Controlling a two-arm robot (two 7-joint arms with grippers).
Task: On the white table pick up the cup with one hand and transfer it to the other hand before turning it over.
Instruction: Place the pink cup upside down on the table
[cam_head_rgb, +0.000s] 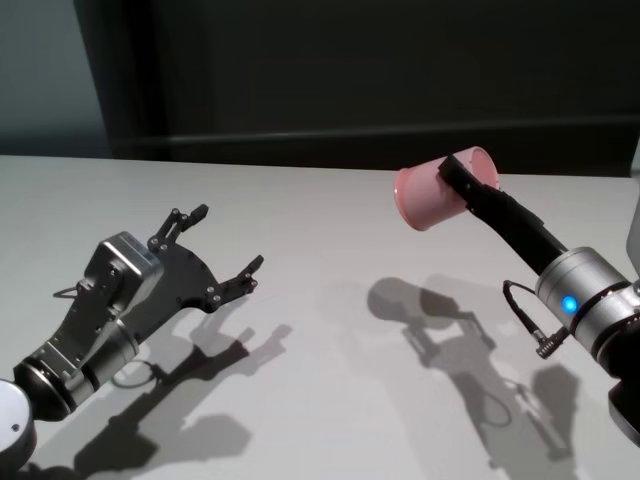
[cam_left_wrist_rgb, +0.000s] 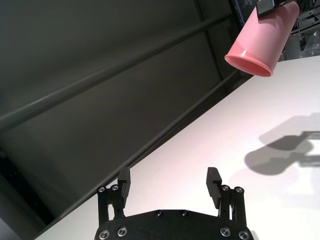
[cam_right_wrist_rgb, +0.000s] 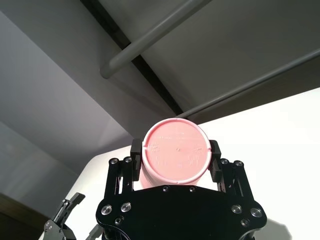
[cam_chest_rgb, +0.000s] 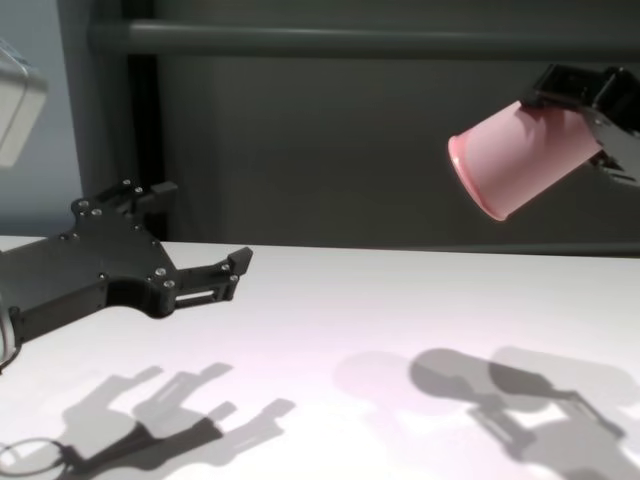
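White matte table meets a dark wall; the right gripper clamps the pink cup aloft, the left gripper spread empty.

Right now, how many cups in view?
1. The cup is clamped near its base in the right gripper, lifted clear of the white table, mouth tilted down toward the open, empty left gripper. Nothing suggests a hidden one.

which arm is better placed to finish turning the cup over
Right, probably. The right gripper is shut on the pink plastic tumbler, held tilted above the white table, mouth angled down. The left gripper is open, empty and apart.
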